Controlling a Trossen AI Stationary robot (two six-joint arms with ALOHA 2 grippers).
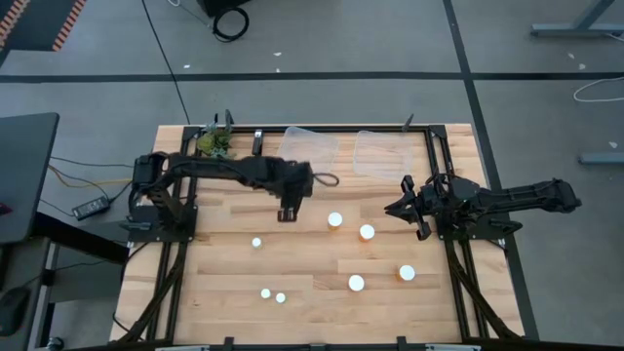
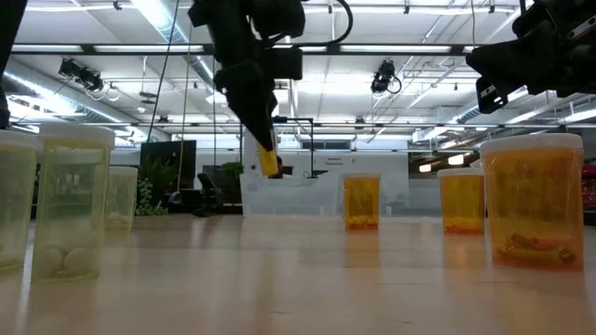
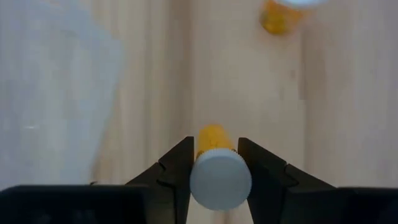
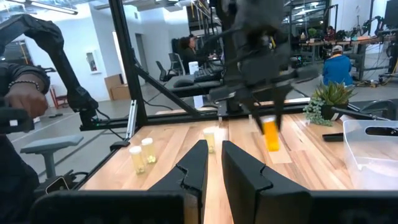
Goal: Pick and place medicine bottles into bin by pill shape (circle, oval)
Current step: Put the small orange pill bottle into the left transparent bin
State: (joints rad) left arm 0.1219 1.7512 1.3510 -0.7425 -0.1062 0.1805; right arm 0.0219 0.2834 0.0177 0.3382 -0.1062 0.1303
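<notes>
My left gripper point(image 1: 290, 213) hangs over the table's middle, just in front of the left clear bin point(image 1: 310, 146), shut on a small amber medicine bottle point(image 2: 268, 160) with a white cap point(image 3: 220, 180). Several more white-capped bottles stand upright on their bases on the wood, among them two wide ones point(image 1: 335, 219) point(image 1: 367, 232) right of the gripper and a tiny one point(image 1: 256, 242) nearer the front. My right gripper point(image 1: 395, 207) waits slightly open at the table's right side, touching nothing. My left gripper pinches the bottle between its two fingers point(image 3: 177, 177) at the cap end point(image 3: 205, 163). The fingers slant steeply down from above and lie along the bottle. The amber body point(image 2: 270, 166) sticks out below the fingertips, tilted and lifted clear of the table.
A second clear bin point(image 1: 390, 151) stands right of the first at the far edge. A green plant point(image 1: 214, 143) sits at the far left corner. More bottles point(image 1: 407, 273) point(image 1: 357, 283) point(image 1: 265, 292) stand toward the near edge. People show beyond the table in the right wrist view.
</notes>
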